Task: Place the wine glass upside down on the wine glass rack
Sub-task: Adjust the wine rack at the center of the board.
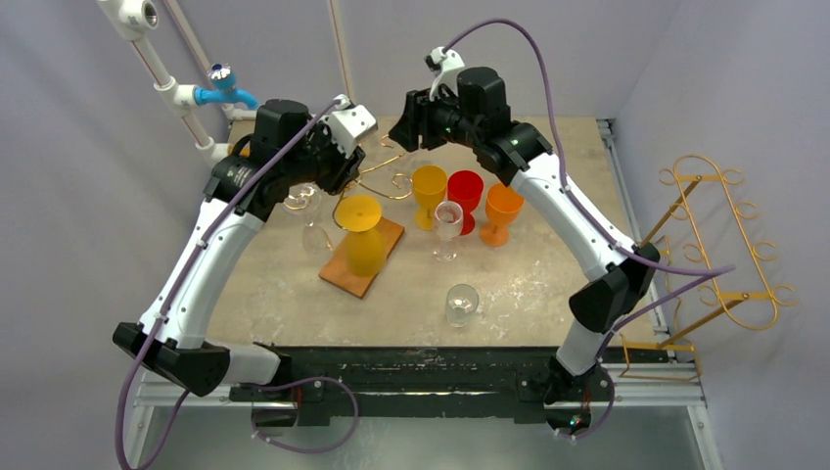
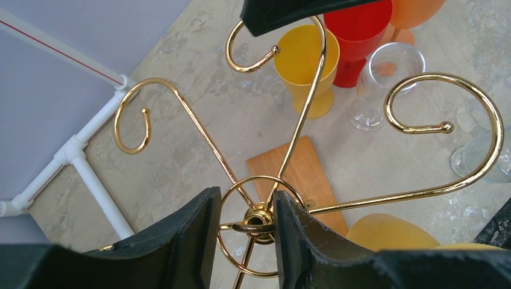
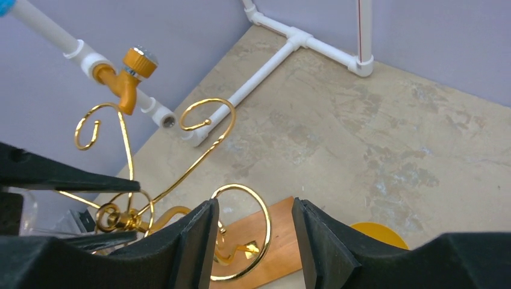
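Left tool: left tool (image 2: 247,197) is part open around the centre hub of the wine glass rack (image 2: 259,215), far-centre over the bench (image 1: 548,264).
Right tool: right tool (image 3: 254,205) has its jaws apart with one gold rack loop between them; contact is hard to tell.
Wine glass: clear wine glass (image 1: 448,227) stands upright on the bench among the goblets. Second clear glass (image 1: 462,304) sits alone, nearer. Third clear glass (image 1: 315,237) is left of the board. Fourth clear glass (image 1: 299,196) is half under the left arm.
Goblets: yellow goblet (image 1: 429,191), red goblet (image 1: 466,194) and orange goblet (image 1: 503,211) are upright, side by side. Inverted yellow goblet (image 1: 363,235) hangs from the rack, above the wooden board (image 1: 352,282).
Surface: beige marbled bench, pale lilac walls.
Pipes: white pipes far left, with a blue tap (image 1: 223,86) and an orange tap (image 3: 128,75).
Spare rack: spare gold rack (image 1: 724,235) is off the bench, right.
Hidden: the rack's lower part is behind the left tool's fingers, so I cannot tell if it touches the bench.
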